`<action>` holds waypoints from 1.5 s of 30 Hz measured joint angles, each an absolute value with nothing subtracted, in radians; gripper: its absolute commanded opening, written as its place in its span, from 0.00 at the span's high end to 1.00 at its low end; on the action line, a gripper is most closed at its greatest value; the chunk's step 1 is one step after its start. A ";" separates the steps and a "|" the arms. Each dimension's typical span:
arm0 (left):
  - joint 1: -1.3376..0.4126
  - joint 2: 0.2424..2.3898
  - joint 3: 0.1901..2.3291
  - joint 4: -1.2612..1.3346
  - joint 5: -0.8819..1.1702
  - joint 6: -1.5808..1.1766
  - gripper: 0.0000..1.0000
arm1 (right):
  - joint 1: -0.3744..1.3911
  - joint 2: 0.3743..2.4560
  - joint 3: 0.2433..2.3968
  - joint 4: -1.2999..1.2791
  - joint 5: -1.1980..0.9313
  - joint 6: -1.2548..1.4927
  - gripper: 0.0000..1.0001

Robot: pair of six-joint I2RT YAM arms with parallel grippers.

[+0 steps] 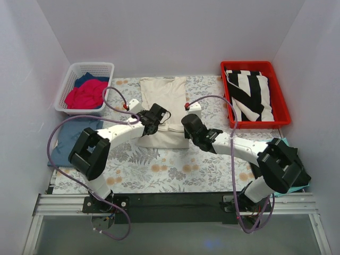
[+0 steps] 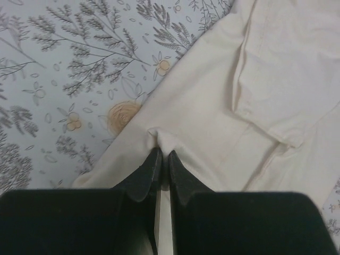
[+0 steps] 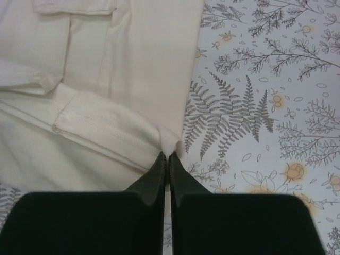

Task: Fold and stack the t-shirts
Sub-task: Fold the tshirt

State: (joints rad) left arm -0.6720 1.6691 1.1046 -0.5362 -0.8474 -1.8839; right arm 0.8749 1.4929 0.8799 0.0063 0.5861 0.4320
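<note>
At centre of tabletop (image 1: 175, 167), cream t-shirt (image 1: 162, 103) laid flat; left edge pinched by left jaws, right edge by right jaws, both clenched on cloth.

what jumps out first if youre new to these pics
A cream t-shirt lies partly folded mid-table, with the left gripper and right gripper each shut on its edge. A red tray at far right holds a black-and-white striped garment; a white basket at far left holds a pink-red garment.
</note>
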 measured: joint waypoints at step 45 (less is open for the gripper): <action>-0.473 1.784 1.278 -0.313 -0.584 -1.533 0.64 | 0.705 1.761 1.162 0.054 0.308 0.213 0.55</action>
